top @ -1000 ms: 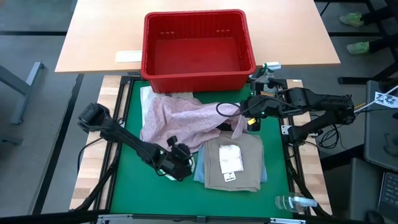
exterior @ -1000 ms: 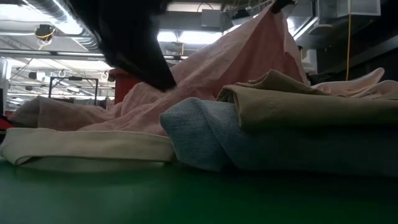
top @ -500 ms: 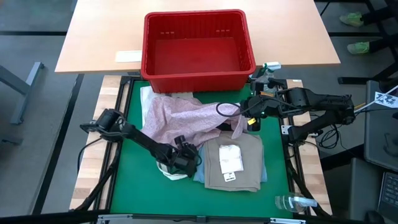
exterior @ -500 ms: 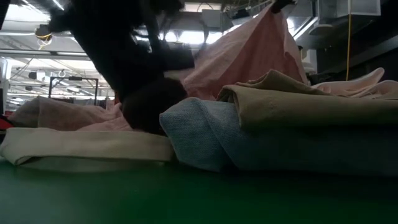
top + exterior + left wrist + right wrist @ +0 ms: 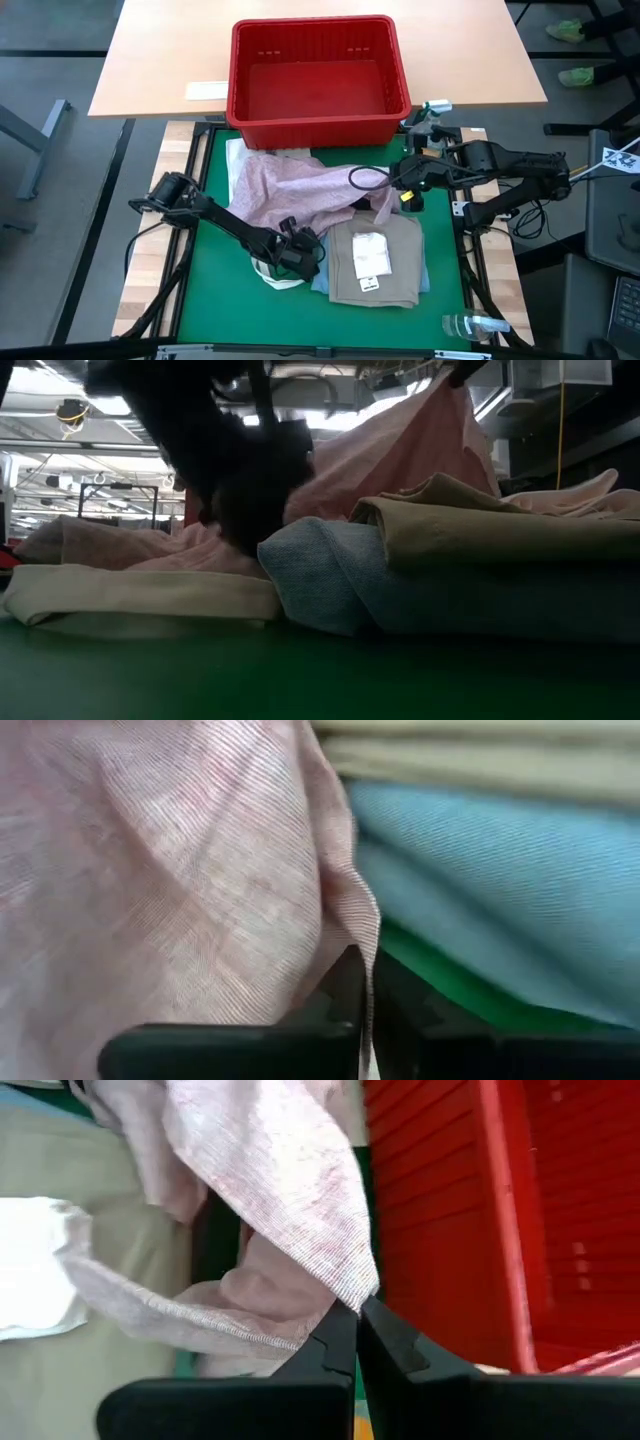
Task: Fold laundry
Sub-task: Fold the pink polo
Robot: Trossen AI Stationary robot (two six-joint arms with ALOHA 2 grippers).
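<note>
Laundry lies on the green mat in front of the red basket in the high view: a pink shirt spreads nearest the basket, with folded tan cloth beyond it. In the left wrist view, the left gripper pinches the shirt's edge beside blue jeans. In the right wrist view, the right gripper is clamped on another shirt edge, just beside the basket's wall.

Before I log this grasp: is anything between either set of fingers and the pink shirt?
Nothing visible. Both the left gripper and the right gripper are shut directly on edges of the pink shirt.
</note>
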